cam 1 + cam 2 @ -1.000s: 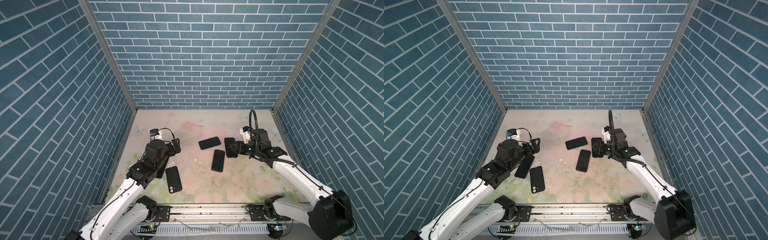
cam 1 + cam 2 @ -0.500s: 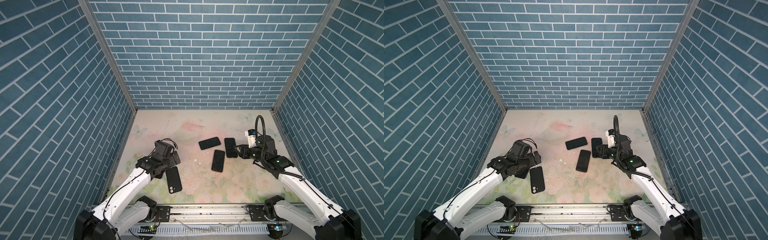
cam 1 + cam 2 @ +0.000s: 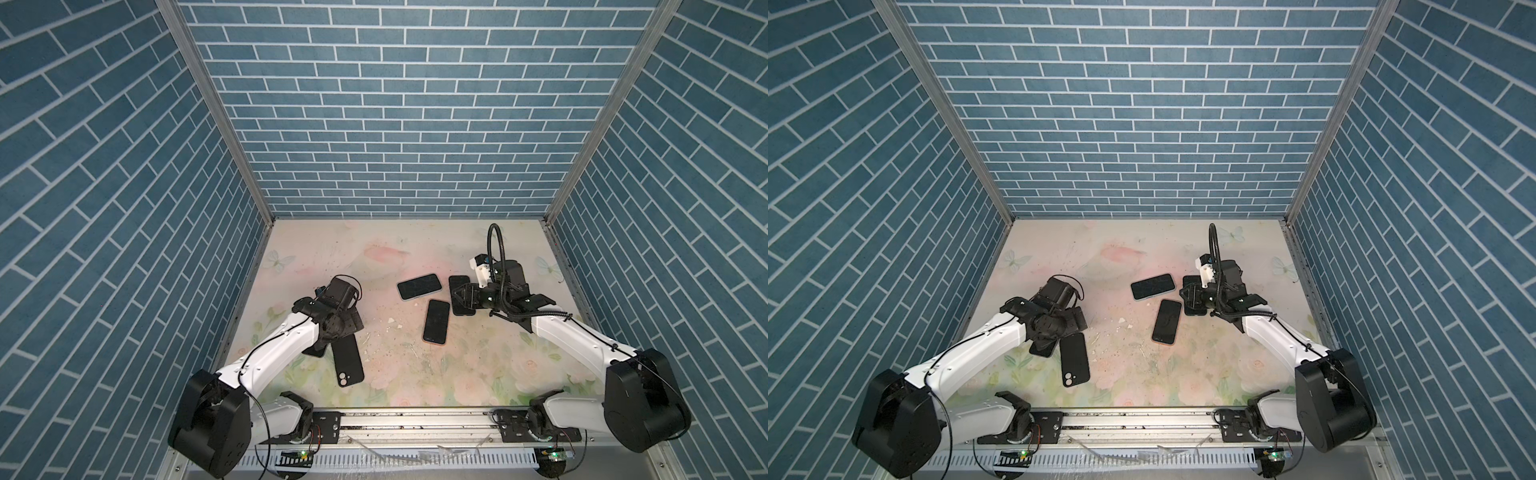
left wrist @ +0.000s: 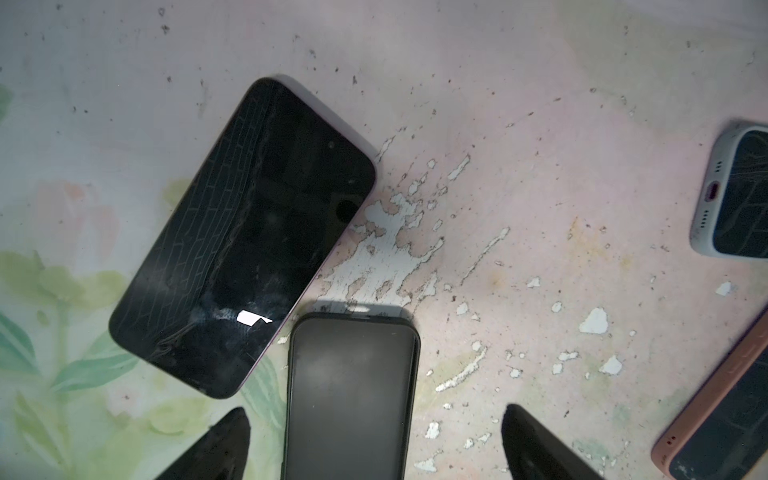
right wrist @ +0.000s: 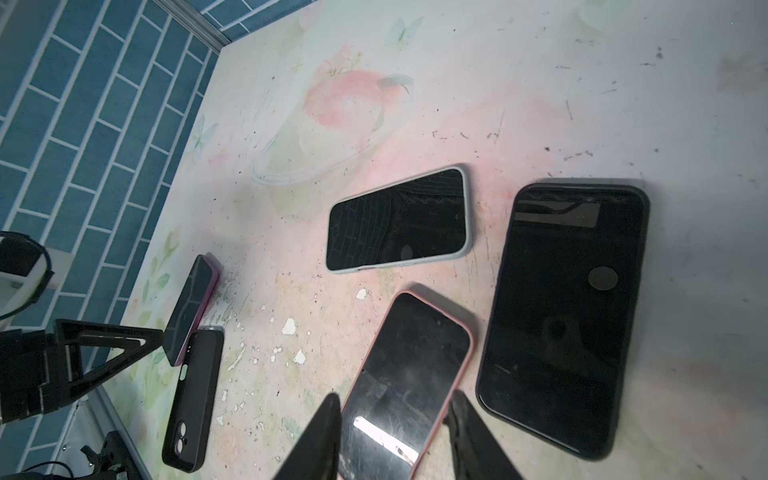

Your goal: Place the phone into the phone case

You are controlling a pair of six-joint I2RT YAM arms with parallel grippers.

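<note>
Your left jaws stand wide and empty, fingertips (image 4: pixel 230 436) flanking the end of the black phone case (image 4: pixel 351 395). The bare phone (image 4: pixel 243 237) lies flat on the tabletop (image 4: pixel 540 166) near the left wall (image 3: pixel 124 249), its long edge just beside the case's corner. Your right jaws stand half apart, gripping nothing, near the pink-cased phone (image 5: pixel 409 374); bare tabletop separates both groups.

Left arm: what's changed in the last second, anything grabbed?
The left claw tipped down over the bare phone and the black case, wide open, holding nothing. The right claw pulled back, then returned by the black-cased phone, empty. Phones and cases have not moved.
</note>
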